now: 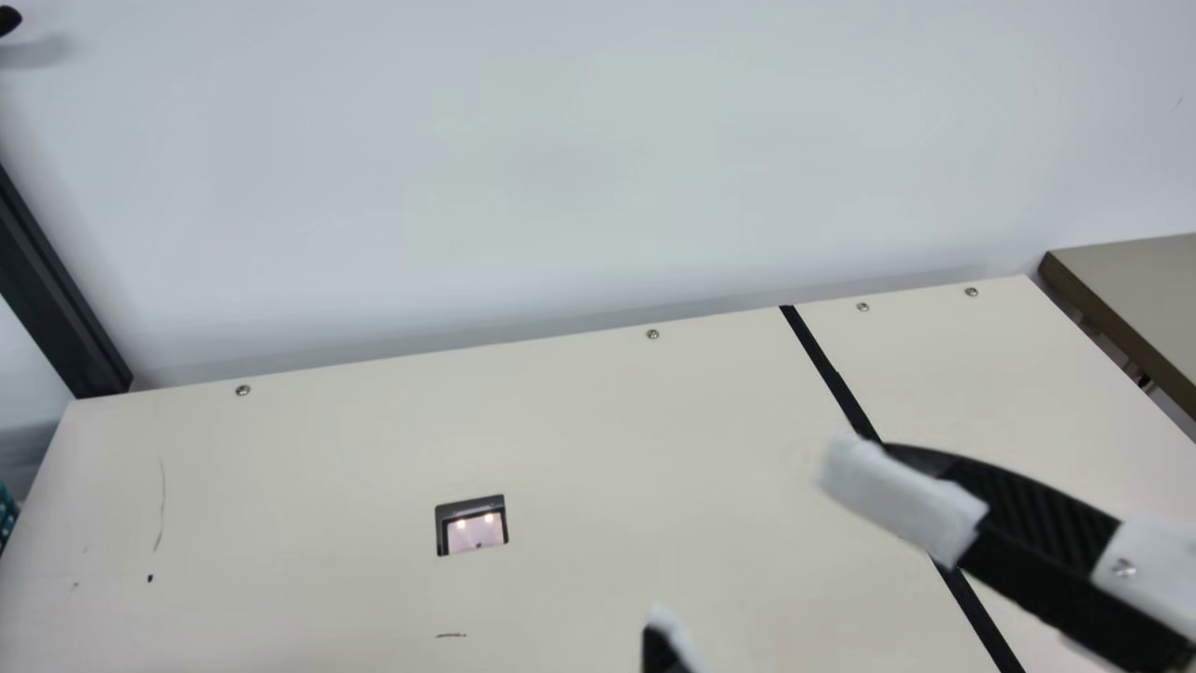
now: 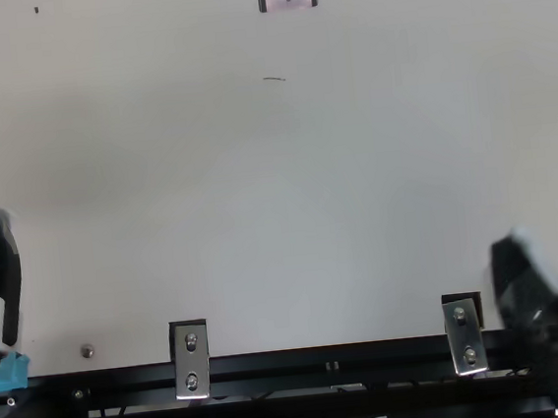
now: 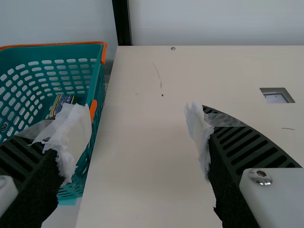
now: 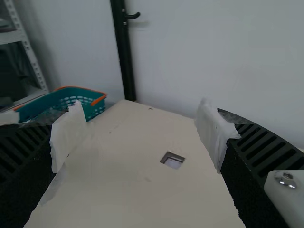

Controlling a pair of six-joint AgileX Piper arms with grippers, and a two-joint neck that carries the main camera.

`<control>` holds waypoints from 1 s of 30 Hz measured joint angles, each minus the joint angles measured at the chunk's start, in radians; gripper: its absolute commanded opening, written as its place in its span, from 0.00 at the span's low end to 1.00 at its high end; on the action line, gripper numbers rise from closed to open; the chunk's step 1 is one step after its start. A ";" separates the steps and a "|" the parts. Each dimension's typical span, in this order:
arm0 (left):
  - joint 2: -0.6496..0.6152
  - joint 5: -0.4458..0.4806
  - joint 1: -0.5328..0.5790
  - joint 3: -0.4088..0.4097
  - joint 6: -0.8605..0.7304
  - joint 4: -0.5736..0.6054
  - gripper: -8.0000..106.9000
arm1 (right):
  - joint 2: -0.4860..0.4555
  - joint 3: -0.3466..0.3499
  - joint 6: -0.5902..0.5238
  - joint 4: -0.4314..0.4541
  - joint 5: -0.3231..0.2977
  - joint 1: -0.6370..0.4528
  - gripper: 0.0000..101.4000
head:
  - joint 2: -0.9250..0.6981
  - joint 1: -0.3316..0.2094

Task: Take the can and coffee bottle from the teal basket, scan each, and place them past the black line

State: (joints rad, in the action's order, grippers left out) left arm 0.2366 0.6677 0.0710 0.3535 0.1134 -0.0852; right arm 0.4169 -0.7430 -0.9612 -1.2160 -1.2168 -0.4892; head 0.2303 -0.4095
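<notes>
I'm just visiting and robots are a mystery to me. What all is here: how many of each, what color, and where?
table: 1, cream, in front of the wall
wall: 1, whitish, behind
post: 1, black, at the table's far left corner
hook: 1, black, on the post
basket: 1, teal with orange, left of the table
item: at least 1, dark and yellowish, inside the basket, partly hidden
window: 1, dark-framed, set in the tabletop
line: 1, black, across the table's right part
screws: at least 4, silver, far edge
second table: 1, brownish, far right
shelf: 1, white, beyond the basket
clamps: 2, silver, near edge
left gripper: 1, black, white-tipped, near the basket
right gripper: 1, black, white-tipped, over the table's right side
</notes>
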 measured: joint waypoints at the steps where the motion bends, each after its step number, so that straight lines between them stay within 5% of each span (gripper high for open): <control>1: 0.000 0.000 0.000 0.000 0.000 0.000 0.85 | 0.011 0.003 -0.011 -0.010 0.000 0.026 1.00 | 0.000 0.000; 18: 0.000 0.000 0.000 0.000 0.000 0.000 0.85 | 0.052 -0.004 -0.003 0.003 0.017 0.153 1.00 | 0.000 0.000; 30: 0.000 0.000 0.000 0.000 0.000 0.000 0.85 | 0.171 -0.043 0.059 0.001 0.020 0.310 1.00 | 0.000 0.000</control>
State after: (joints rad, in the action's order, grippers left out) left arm 0.2366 0.6677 0.0710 0.3535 0.1134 -0.0852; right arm 0.5882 -0.7858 -0.9026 -1.2150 -1.1973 -0.1791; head 0.2303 -0.4095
